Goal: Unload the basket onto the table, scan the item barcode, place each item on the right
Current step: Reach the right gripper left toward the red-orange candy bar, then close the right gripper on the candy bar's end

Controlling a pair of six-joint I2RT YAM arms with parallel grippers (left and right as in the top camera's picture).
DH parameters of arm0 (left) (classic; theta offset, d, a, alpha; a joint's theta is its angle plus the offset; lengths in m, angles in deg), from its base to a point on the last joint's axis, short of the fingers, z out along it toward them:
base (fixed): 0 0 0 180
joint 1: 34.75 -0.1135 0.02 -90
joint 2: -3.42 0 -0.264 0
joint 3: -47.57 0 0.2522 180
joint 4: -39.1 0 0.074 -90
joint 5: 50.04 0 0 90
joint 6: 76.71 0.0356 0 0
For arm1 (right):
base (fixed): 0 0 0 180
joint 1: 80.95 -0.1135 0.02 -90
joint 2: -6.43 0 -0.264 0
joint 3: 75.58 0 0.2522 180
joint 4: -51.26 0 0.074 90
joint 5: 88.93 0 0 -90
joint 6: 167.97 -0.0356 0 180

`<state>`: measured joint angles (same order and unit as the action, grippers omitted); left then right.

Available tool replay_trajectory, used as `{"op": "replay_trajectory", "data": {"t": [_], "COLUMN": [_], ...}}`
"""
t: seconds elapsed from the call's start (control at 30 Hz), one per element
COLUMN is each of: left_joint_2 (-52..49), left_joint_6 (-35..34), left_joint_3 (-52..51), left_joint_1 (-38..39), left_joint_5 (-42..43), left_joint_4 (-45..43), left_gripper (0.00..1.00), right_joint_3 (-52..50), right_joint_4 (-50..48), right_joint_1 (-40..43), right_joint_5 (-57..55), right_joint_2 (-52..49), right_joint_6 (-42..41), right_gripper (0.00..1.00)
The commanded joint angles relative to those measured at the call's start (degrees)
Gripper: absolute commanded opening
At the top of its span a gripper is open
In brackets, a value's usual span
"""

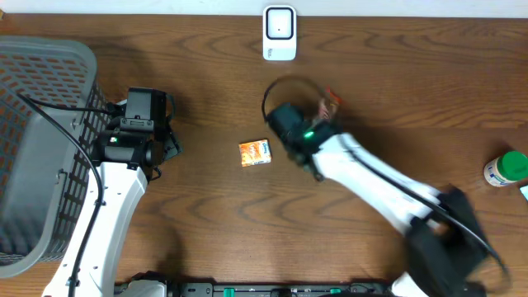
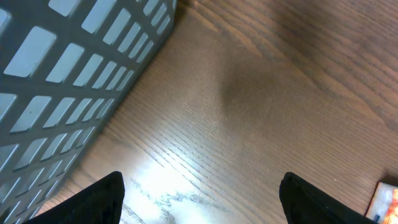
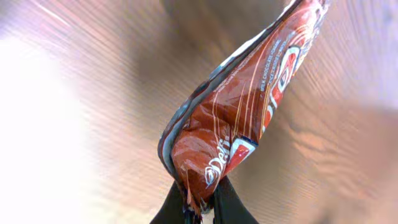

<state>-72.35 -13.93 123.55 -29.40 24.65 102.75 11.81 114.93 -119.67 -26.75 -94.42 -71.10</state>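
Right wrist view: right gripper (image 3: 198, 204) is clamped shut on the bottom end of the bar (image 3: 249, 106), fingers (image 3: 171, 208) pinching the crimped seal edge and touching nothing else. Bar is a red-brown chocolate wrapper and appears to be off the table (image 3: 81, 93). Its long axis runs from the pinch at bottom centre up to the top right corner, tilted rather than upright. Printed face is toward the camera, white lettering runs along the length, and the far end is cut by the frame edge. Left wrist view: left gripper (image 2: 202, 196) is wide open and holds nothing, both fingers over bare wood. Basket (image 2: 68, 74) wall is close on the left, and a small orange packet (image 2: 387, 202) is just in at the lower right corner. Overhead: right arm (image 1: 371, 177) stretches diagonally from bottom right up-left toward table centre. Only a scrap of the bar shows just right of the gripper body, so its axis can't be read from here. Packet lies flat just left of that gripper, apart from it. Left arm (image 1: 107, 206) comes up from the bottom edge alongside the basket, with its gripper end near the basket's right wall. Scanner (image 1: 280, 33) stands at the far edge, centre, beyond the right gripper and well apart from the bar. Green-capped bottle (image 1: 505, 168) is at the far right edge.
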Motion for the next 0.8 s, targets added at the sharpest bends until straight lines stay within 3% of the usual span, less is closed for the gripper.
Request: {"op": "replay_trajectory", "data": {"t": [0.0, 0.23, 0.37, 0.6, 0.77], "left_joint_2": [-0.2, -0.2, -0.2, -0.2, -0.2], "left_joint_6": [-0.5, -0.5, -0.5, -0.5, -0.5], "left_joint_3": [0.0, 0.0, 0.0, 0.0, 0.0], "left_joint_1": [-0.1, -0.1, -0.1, -0.1, -0.1], "left_joint_5": [-0.1, -0.1, -0.1, -0.1, -0.1], "left_joint_4": [0.2, 0.2, 0.2, 0.2, 0.2], "left_gripper": [0.8, 0.8, 0.8, 0.8, 0.8], "right_joint_3": [4.5, 4.2, 1.2, -11.5, -17.1], "right_joint_4": [5.0, 7.3, 7.4, -3.3, -8.9], "right_joint_1": [4.5, 15.9, 21.9, 26.4, 27.9], "right_joint_5": [27.5, 63.6, 83.4, 98.8, 101.2], "right_joint_2": [8.6, 13.4, 12.7, 7.4, -0.9], "right_joint_6": [-3.0, -5.7, 2.3, 3.0, 2.9], "right_gripper": [0.01, 0.01, 0.01, 0.01, 0.01]}}
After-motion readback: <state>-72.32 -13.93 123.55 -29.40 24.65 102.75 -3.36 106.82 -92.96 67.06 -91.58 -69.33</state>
